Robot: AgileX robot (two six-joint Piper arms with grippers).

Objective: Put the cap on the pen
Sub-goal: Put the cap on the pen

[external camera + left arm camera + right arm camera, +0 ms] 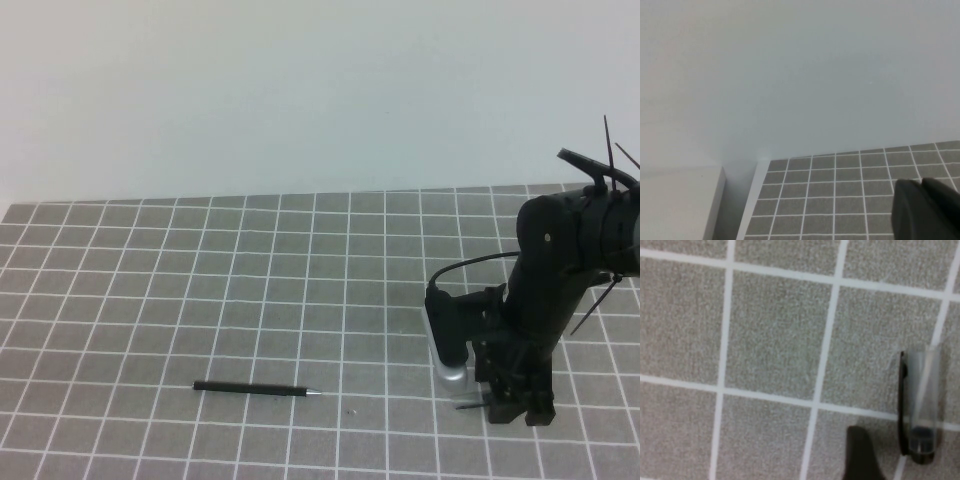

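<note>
The pen, a thin black stick with a small silver tip pointing right, lies flat on the grid mat at the front left of centre. The translucent grey cap, with a black clip along one side and a dark end, lies on the mat at the right. My right gripper is lowered to the mat over the cap and stands open. One dark finger shows beside the cap, apart from it, and the other is out of frame. My left gripper is shut on nothing raised well short of the mat's far corner, outside the high view.
The grey grid mat covers the table up to a pale wall at the back. The mat's edge and a white ledge show in the left wrist view. The right arm rises at the right edge.
</note>
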